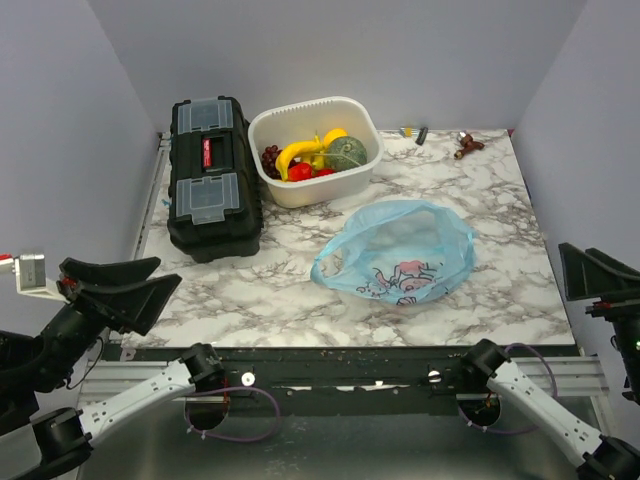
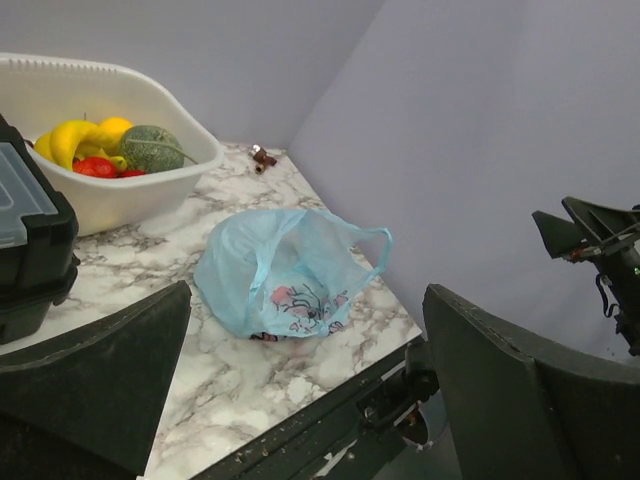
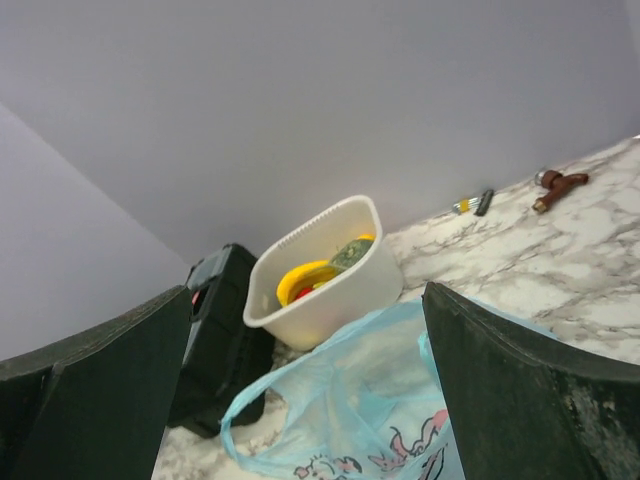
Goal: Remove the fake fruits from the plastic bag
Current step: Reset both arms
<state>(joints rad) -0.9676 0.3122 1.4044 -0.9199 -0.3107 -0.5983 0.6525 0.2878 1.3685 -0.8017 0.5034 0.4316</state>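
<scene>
A big desk with a white and grey marble top fills the middle. Plain lilac walls stand around it.

A black box with a red latch and clear lid flaps lies on the left side of the desk. Just beside it, at the back, sits a white tub.

The plastic bag is thin and light blue. It lies soft and crumpled on the desk, in front of the tub and a little to the right, apart from it. A cartoon face with pink is printed on the side near the arms. One loop handle sticks out on the right in the left wrist view.

The left tool hangs by the near left corner of the desk. Its two fingers are spread wide and nothing is between them. The right tool hangs off the near right edge of the desk. Its fingers are spread wide too, and it grasps nothing. Both are well apart from the bag.

The fake fruits are all in the tub. The round green melon is on the right. The yellow bananas lie in the middle. An orange-yellow lemon peeks out behind them. The purple grapes are on the left. The red piece is at the front.

A little brown thing lies at the far right corner. Two tiny bits lie near the back wall.
</scene>
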